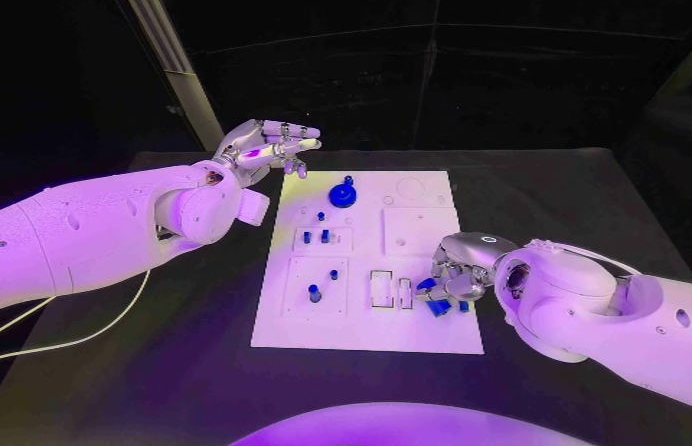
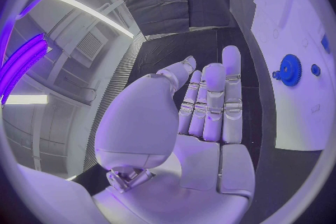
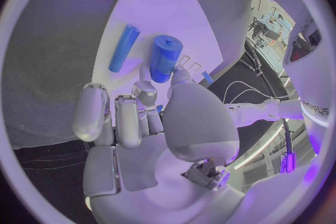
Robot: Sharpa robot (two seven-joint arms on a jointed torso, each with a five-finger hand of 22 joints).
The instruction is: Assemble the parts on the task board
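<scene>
The white task board (image 1: 368,266) lies in the middle of the black table. A blue gear (image 1: 343,194) stands near its far edge, and small blue pegs (image 1: 313,236) stand in its left half. My left hand (image 1: 267,146) hovers off the board's far left corner, its fingers (image 2: 210,101) straight and holding nothing; the gear (image 2: 289,70) lies beyond them. My right hand (image 1: 459,271) is low over the board's right side. Its thumb and one finger pinch the end of a thick blue cylinder (image 3: 166,57) that lies on the board beside a thin blue rod (image 3: 124,47).
Recessed slots (image 1: 382,288) and square plates (image 1: 418,231) mark the board between the hands. A white cable (image 1: 87,331) runs over the table at the left. A pale slanted post (image 1: 173,66) stands behind the left hand.
</scene>
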